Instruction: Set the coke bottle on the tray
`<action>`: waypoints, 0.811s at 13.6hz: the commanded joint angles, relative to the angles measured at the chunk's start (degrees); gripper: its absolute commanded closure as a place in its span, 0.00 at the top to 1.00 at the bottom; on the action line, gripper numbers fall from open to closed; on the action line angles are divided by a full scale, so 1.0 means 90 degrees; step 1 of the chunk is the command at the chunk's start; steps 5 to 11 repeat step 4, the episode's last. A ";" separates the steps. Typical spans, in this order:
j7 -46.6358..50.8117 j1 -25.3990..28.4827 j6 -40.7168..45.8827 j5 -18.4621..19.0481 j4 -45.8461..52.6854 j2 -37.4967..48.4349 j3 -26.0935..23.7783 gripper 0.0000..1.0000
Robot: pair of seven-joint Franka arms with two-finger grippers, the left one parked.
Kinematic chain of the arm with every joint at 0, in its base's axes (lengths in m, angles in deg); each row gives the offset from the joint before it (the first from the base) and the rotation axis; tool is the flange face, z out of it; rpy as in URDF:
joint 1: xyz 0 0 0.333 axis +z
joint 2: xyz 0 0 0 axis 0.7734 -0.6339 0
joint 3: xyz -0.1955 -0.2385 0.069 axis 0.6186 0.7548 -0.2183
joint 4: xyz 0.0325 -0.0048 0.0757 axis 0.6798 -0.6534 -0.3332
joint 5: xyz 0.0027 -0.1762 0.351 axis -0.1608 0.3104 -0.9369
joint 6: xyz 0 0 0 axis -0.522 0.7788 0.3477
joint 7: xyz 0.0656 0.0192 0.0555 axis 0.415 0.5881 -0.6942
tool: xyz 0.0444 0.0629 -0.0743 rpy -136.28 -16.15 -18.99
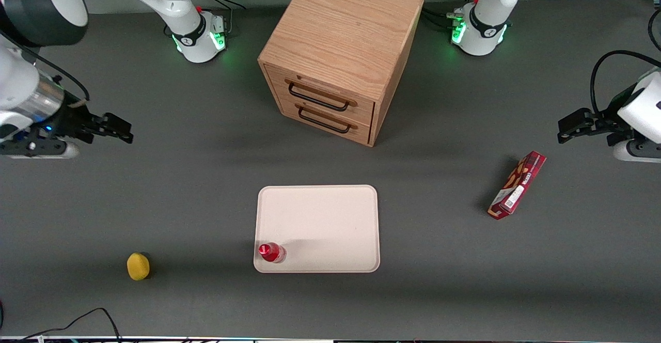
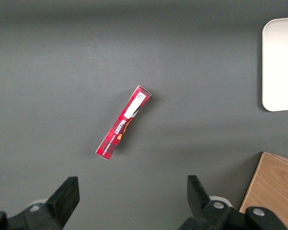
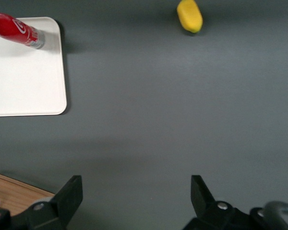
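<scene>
The dark grey table (image 1: pixel 465 281) carries tray (image 1: pixel 330 219), lemon (image 1: pixel 138 266), snack box (image 1: pixel 517 185) and wooden drawer cabinet (image 1: pixel 341 53).

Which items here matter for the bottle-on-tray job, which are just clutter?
Job:
- coke bottle, standing upright on the tray, in the corner nearest the lemon
- tray
- gripper, open, holding nothing, up over bare table toward the working arm's end

Clutter:
- lemon
- snack box
- drawer cabinet
</scene>
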 commanded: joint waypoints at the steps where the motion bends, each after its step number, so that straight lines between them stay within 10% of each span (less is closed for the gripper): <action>1: -0.0405 -0.0139 0.0296 -0.0101 -0.0003 0.0189 -0.0095 1.00; 11: -0.0493 -0.0012 0.0580 -0.0092 0.0134 0.0179 0.0119 1.00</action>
